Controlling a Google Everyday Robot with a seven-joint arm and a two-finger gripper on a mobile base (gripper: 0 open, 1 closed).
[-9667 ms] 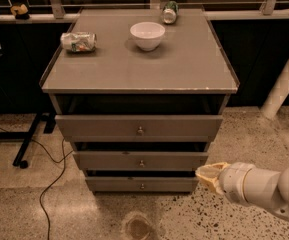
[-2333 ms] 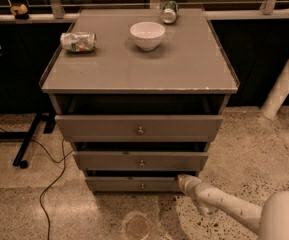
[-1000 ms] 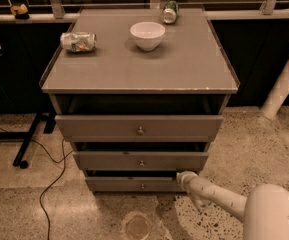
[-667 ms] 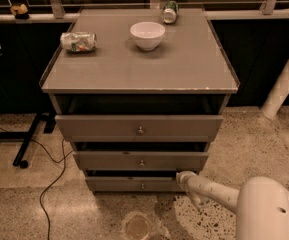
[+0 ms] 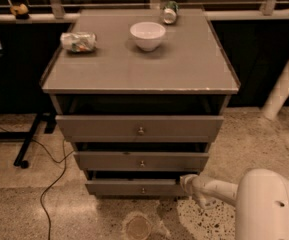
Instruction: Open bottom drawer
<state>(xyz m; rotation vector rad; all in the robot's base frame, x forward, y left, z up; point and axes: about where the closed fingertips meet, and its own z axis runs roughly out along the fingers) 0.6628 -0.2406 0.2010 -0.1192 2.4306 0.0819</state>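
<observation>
Your hand (image 5: 185,181) is low, right at the right end of the bottom drawer (image 5: 129,188), level with its top edge. It's touching or just beside the corner; contact isn't clear. The hand is shut; can't tell whether it's holding anything thin. The arm (image 5: 219,190) runs off to the hand's right into the big white housing (image 5: 269,206).

- The bottom drawer front stretches left from the hand, with a dark gap above it. Its knob (image 5: 143,190) is left of the hand, apart from it.
- The middle drawer (image 5: 141,160) is just above and left of the hand, the top drawer (image 5: 140,128) higher again. Each front is wider than the one below.
- The bench (image 5: 184,69) is well above the hand. On it, the white bowl (image 5: 147,35) is upright, up and left of the hand. The crushed can (image 5: 78,41) lies on its side further left. The green can (image 5: 170,12) lies at the back edge, almost straight above the hand.
- On the floor (image 5: 14,209), a black cable (image 5: 51,186) trails well left of the hand. There's a round stain (image 5: 137,226) below and left of it, near.
- A white post (image 5: 284,84) slants up well to the hand's right.
</observation>
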